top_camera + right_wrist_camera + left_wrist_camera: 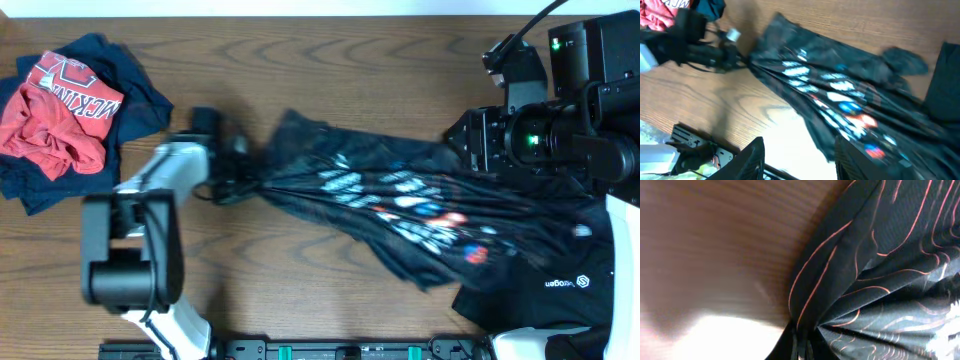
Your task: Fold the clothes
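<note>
The black cycling jersey (pixel 400 205) with thin contour lines and colourful logos lies stretched across the table from the middle to the right. My left gripper (pixel 240 165) is shut on its bunched left end, and the fabric fans out from the jaws in the left wrist view (pixel 802 345). My right gripper (pixel 800 162) is open and empty, raised above the table; its view shows the jersey (pixel 840 95) below. The right arm (pixel 540 130) hangs over the jersey's right end.
A pile of other clothes, a red shirt (pixel 55 110) on navy garments (pixel 130 85), lies at the far left. A plain black garment with a white logo (pixel 560 290) lies at the front right, partly under the jersey.
</note>
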Action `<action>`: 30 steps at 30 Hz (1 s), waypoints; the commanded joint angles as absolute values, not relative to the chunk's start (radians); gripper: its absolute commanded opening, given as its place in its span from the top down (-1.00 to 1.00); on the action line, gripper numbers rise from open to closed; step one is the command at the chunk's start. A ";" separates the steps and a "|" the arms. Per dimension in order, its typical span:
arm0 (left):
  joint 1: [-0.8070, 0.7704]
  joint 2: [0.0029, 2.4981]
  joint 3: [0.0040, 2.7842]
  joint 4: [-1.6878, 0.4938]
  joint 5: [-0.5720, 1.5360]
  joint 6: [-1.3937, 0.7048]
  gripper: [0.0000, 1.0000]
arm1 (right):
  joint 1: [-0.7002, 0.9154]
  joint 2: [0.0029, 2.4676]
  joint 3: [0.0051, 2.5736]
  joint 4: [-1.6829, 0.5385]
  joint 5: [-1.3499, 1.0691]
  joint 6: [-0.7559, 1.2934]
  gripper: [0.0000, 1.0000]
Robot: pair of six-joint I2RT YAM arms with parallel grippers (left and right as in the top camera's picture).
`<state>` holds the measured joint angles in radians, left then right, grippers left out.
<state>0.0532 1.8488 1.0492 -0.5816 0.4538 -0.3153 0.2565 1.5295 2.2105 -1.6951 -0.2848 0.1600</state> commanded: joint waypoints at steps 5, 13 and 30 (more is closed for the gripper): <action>0.340 1.674 1.053 -0.643 0.346 -0.313 0.88 | 0.276 1.537 2.220 -1.698 -0.289 0.164 0.13; 0.514 1.573 1.053 -0.670 0.382 -0.357 0.88 | 0.289 1.601 2.198 -1.698 -0.289 0.164 -0.13; 0.505 1.573 1.053 -0.679 0.372 -0.353 -0.61 | 0.593 1.684 1.821 -1.604 -0.288 0.236 0.49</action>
<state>0.5068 1.5818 1.0492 -0.6765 0.3748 -0.3622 0.5457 1.6844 1.9144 -1.6302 -0.2836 0.1871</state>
